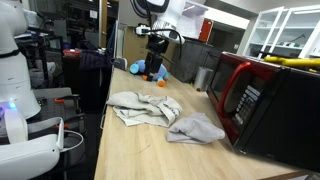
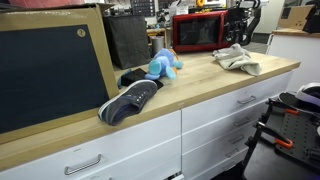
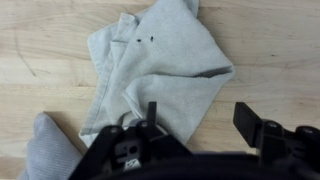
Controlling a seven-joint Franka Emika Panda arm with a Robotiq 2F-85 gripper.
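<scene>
My gripper (image 3: 200,120) is open and empty, hanging above a wooden countertop (image 3: 270,50). Below it lies a crumpled light grey cloth (image 3: 160,60); the left finger is over the cloth's edge and the right finger is over bare wood. A second grey cloth (image 3: 45,150) lies at the lower left of the wrist view. In both exterior views the arm and gripper (image 1: 156,45) (image 2: 240,28) are raised above the cloths (image 1: 140,105) (image 2: 238,58), not touching them. The second grey cloth (image 1: 195,128) lies near the microwave.
A red microwave (image 1: 260,95) (image 2: 197,32) stands on the counter beside the cloths. A blue plush toy (image 1: 150,70) (image 2: 160,66) and a dark shoe (image 2: 130,98) lie further along the countertop. A large box with a dark side stands at one end. A white robot (image 1: 15,70) stands off the counter.
</scene>
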